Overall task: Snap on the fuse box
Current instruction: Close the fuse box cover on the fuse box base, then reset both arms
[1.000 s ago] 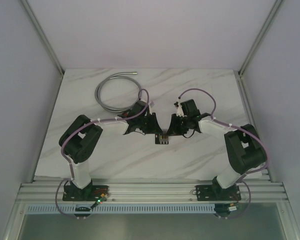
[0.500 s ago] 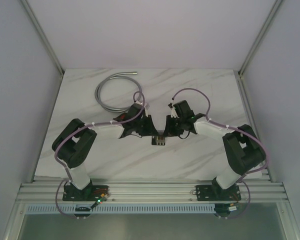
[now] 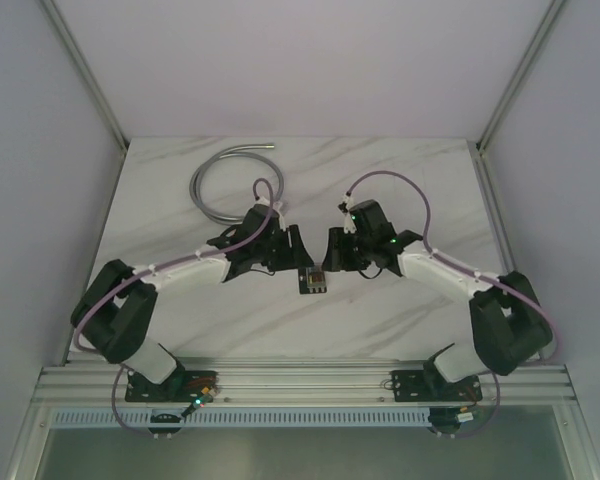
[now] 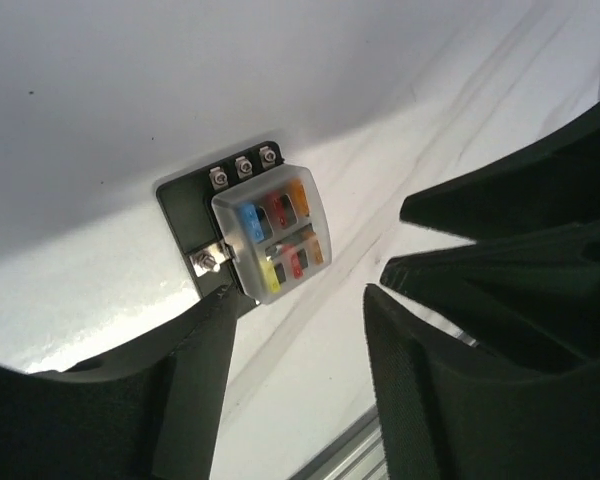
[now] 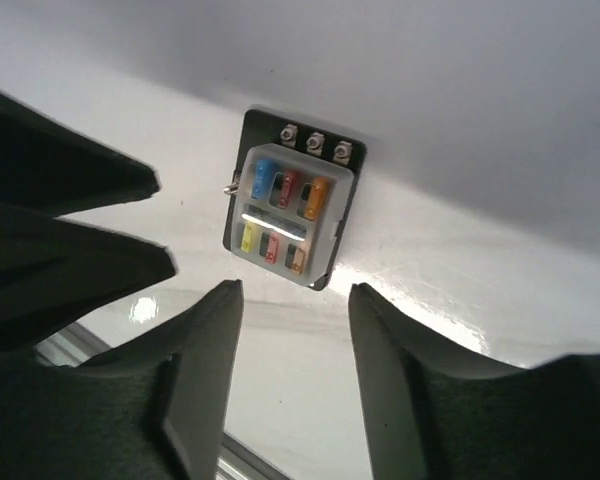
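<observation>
The left pincer (image 4: 300,295) and right pincer (image 5: 295,290) have opened, leaving the fuse box (image 3: 312,280) free.

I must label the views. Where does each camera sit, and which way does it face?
Top external: above and behind the bases, looking down on the table; shows both arms, left gripper, right gripper.
Left wrist: on the left arm, facing the fuse box; own fingers frame it.
Right wrist: on the right arm, facing the fuse box; own fingers frame it.
Shared: all see the fuse box; each wrist view catches the other gripper.
</observation>
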`<move>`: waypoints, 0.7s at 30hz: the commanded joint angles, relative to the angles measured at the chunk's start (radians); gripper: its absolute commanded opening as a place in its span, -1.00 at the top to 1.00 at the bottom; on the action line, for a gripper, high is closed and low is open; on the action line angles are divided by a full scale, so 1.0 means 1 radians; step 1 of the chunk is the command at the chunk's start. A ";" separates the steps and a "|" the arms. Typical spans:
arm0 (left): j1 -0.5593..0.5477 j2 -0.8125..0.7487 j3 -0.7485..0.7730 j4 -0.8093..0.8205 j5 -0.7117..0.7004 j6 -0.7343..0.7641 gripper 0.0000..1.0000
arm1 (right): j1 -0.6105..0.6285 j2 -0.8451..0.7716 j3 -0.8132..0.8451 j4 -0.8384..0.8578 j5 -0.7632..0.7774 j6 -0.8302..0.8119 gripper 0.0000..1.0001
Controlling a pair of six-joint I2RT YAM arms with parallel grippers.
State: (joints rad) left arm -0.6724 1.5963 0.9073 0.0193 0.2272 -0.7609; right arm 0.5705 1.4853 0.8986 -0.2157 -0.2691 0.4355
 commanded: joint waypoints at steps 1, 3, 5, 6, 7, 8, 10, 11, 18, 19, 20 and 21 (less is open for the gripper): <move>0.011 -0.097 -0.051 -0.025 -0.066 0.021 -0.36 | -0.006 -0.112 -0.046 -0.003 0.182 -0.014 -0.17; 0.044 -0.148 -0.088 -0.028 -0.103 0.027 -0.52 | -0.036 -0.173 -0.074 -0.005 0.284 -0.028 -0.31; 0.095 -0.206 -0.128 -0.030 -0.133 0.046 -0.61 | -0.084 -0.216 -0.096 -0.006 0.352 -0.046 -0.45; 0.128 -0.239 -0.145 -0.036 -0.155 0.058 -0.64 | -0.104 -0.234 -0.105 -0.007 0.392 -0.054 -0.48; 0.163 -0.267 -0.163 -0.043 -0.177 0.075 -0.66 | -0.124 -0.247 -0.111 -0.001 0.433 -0.064 -0.52; 0.206 -0.293 -0.179 -0.048 -0.202 0.091 -0.69 | -0.139 -0.258 -0.119 0.011 0.478 -0.077 -0.57; 0.287 -0.350 -0.211 -0.052 -0.266 0.122 -0.77 | -0.167 -0.272 -0.142 0.063 0.574 -0.107 -0.65; 0.329 -0.376 -0.225 -0.051 -0.296 0.136 -0.82 | -0.183 -0.277 -0.158 0.103 0.610 -0.120 -0.66; 0.553 -0.499 -0.340 0.083 -0.554 0.126 -1.00 | -0.296 -0.315 -0.388 0.611 0.863 -0.197 -0.99; 0.578 -0.508 -0.362 0.106 -0.587 0.128 -1.00 | -0.312 -0.315 -0.437 0.733 0.870 -0.222 -0.98; 0.598 -0.515 -0.389 0.165 -0.625 0.133 -1.00 | -0.328 -0.310 -0.490 0.848 0.868 -0.252 -0.99; 0.614 -0.519 -0.419 0.214 -0.659 0.149 -1.00 | -0.342 -0.295 -0.532 0.971 0.856 -0.277 -0.98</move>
State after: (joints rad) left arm -0.1219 1.1023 0.5659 0.0666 -0.2405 -0.6514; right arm 0.2710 1.1885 0.4984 0.2543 0.4702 0.2668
